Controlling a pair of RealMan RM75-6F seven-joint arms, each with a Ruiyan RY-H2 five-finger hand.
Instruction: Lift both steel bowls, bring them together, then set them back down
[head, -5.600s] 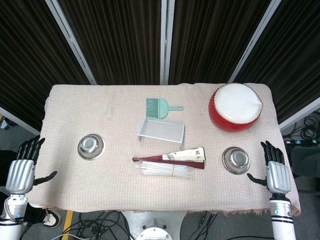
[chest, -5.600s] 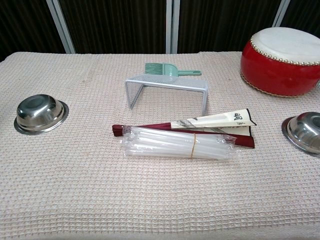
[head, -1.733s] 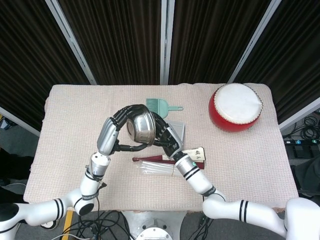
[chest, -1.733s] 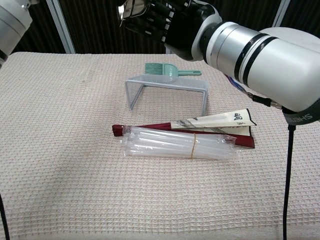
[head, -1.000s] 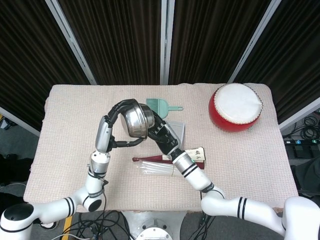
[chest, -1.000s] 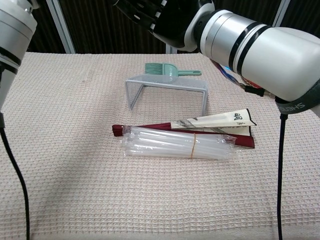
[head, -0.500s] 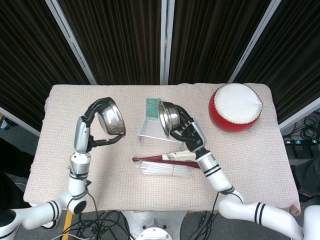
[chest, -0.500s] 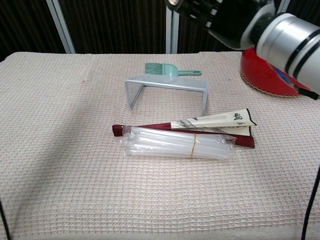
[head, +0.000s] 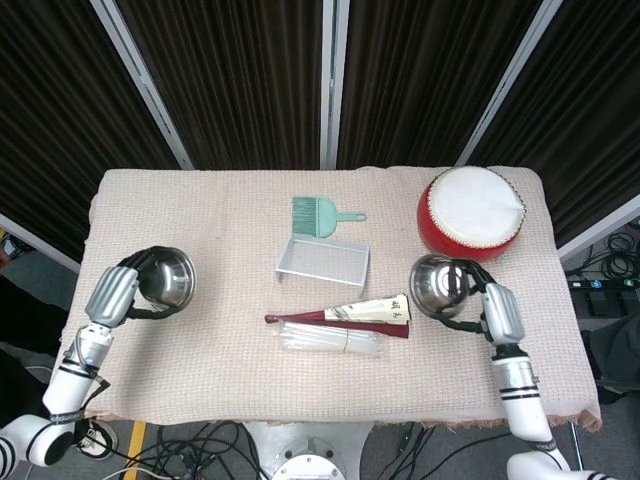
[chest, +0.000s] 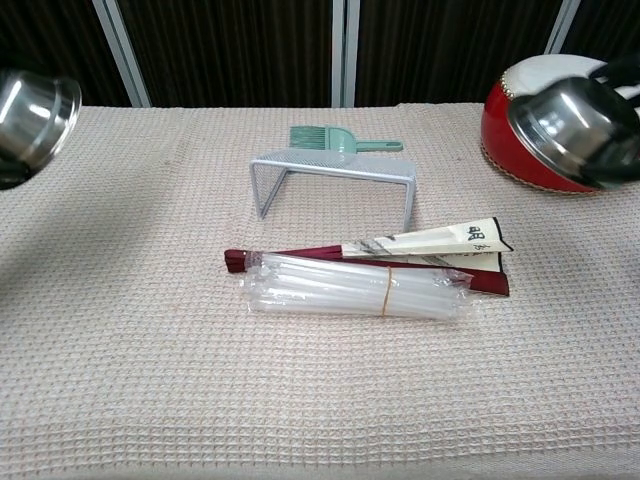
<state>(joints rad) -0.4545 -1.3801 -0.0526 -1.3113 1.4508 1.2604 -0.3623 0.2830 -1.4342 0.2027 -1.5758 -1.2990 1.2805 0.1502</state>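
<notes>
My left hand (head: 118, 290) grips a steel bowl (head: 170, 279) above the table's left side; in the chest view that left bowl (chest: 35, 112) hangs in the air at the left edge, tilted. My right hand (head: 492, 309) grips the other steel bowl (head: 437, 283) above the table's right side, in front of the drum. The chest view shows this right bowl (chest: 577, 116) raised and tilted, with dark fingers (chest: 618, 150) wrapped around its rim. The two bowls are far apart.
A red drum (head: 470, 213) stands at the back right. A white wire rack (head: 323, 259) and a green brush (head: 320, 214) sit mid-table. A folded fan (head: 350, 315) and a bundle of clear straws (head: 332, 341) lie in front.
Both hands have swung outward and down with their bowls: the left bowl toward the left edge, the right bowl toward the right side near the drum. The bowls have spread further apart.
</notes>
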